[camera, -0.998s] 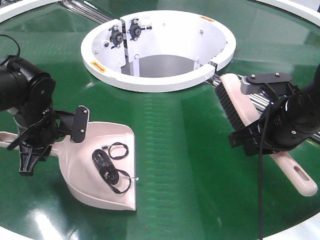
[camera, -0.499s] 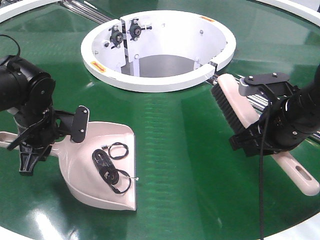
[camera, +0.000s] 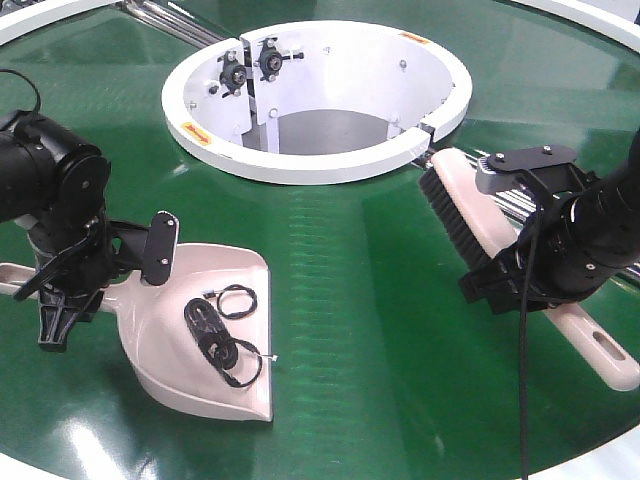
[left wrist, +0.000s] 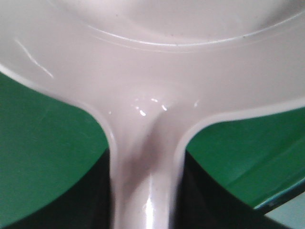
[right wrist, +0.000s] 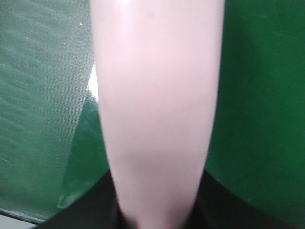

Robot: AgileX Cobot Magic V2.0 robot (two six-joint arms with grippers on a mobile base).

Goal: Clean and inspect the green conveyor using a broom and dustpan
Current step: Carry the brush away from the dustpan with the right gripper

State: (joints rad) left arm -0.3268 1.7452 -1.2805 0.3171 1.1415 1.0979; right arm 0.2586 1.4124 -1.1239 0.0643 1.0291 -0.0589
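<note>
front view: the green conveyor [camera: 350, 300] fills the frame, with a white ring hub [camera: 300, 160] at its upper middle. the dustpan [camera: 225, 258] lies flat on the belt at the left, mouth toward the right, with black cord loops [camera: 222, 330] resting inside it. the left end effector [camera: 105, 285] is clamped on the dustpan's handle, just behind the scoop. at the right, the right end effector [camera: 515, 225] grips the broom [camera: 470, 200] across its middle. the broom's head, dark bristles facing left, sits just beside the hub's rim, and its slotted handle end sticks out toward the near right. whether the bristles touch the belt cannot be told.

left wrist view: the dustpan's neck [left wrist: 143, 143] runs up the centre and widens into the scoop, with dark fingers tight against both sides and green belt beyond.

right wrist view: the broom's pale handle [right wrist: 157, 119] fills the middle, pinched at the bottom between dark fingers, with green belt on either side.
</note>
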